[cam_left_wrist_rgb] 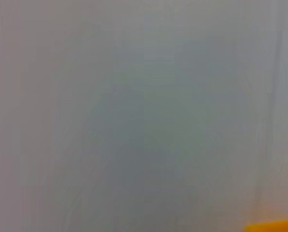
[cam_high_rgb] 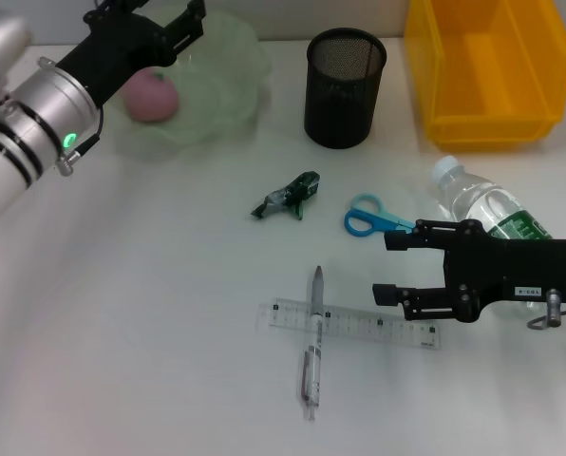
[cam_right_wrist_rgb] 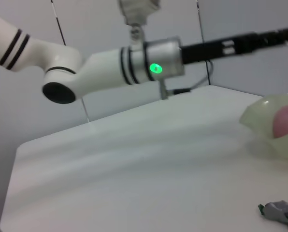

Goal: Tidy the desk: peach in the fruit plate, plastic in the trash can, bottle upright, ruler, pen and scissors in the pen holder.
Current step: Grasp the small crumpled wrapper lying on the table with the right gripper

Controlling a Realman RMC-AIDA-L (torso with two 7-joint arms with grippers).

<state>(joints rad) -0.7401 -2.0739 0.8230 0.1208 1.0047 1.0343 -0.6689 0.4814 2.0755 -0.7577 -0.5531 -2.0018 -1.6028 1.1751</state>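
The peach (cam_high_rgb: 149, 96) sat in the fruit plate (cam_high_rgb: 221, 85), left gripper (cam_high_rgb: 164, 24) spread above it. Right gripper (cam_high_rgb: 389, 267) (spread too) hovered beside the bottle (cam_high_rgb: 482, 207), its green label unreadable.

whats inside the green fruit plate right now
A pink peach lies in the pale green translucent fruit plate. The left hand hangs open above it, hiding part of the plate's far rim.

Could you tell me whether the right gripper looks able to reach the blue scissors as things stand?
Probably yes: the right gripper, jaws open, sits just beside the blue scissors, with no bare desk showing between them.
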